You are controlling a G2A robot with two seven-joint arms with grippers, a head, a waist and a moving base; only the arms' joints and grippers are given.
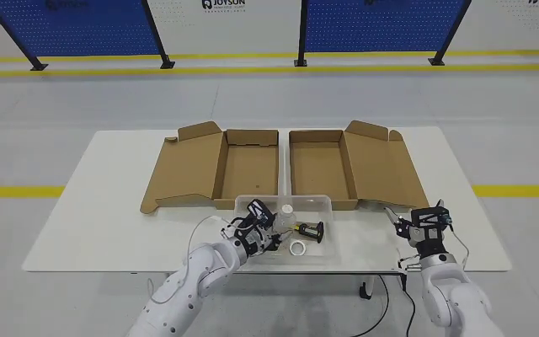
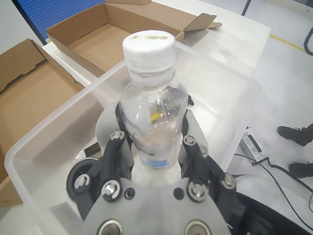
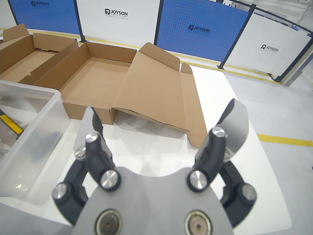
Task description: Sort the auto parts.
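Left wrist view is showing our left gripper (image 2: 151, 123) pinching the clear bottle (image 2: 151, 94) in the plastic bin (image 2: 220, 79), near centre; our right gripper (image 3: 162, 110) is hovering spread at near right. We are judging sorting barely begun: far left box (image 1: 248, 164) and right box (image 1: 318, 168) are holding nothing, a black part (image 1: 310, 229) waiting.

Bright, even light from overhead fills the scene, and the white bench (image 1: 101, 211) reflects it strongly. Shadows are soft: a faint one lies under the raised flap of the right cardboard box (image 3: 102, 79). Glare bleaches the cap (image 2: 148, 47) of the bottle (image 2: 152, 123) nearly blank, and a pale sheen lies on the plastic bin (image 2: 220, 91). The far fence panels (image 3: 203, 23) curve toward the edges in the right wrist view.
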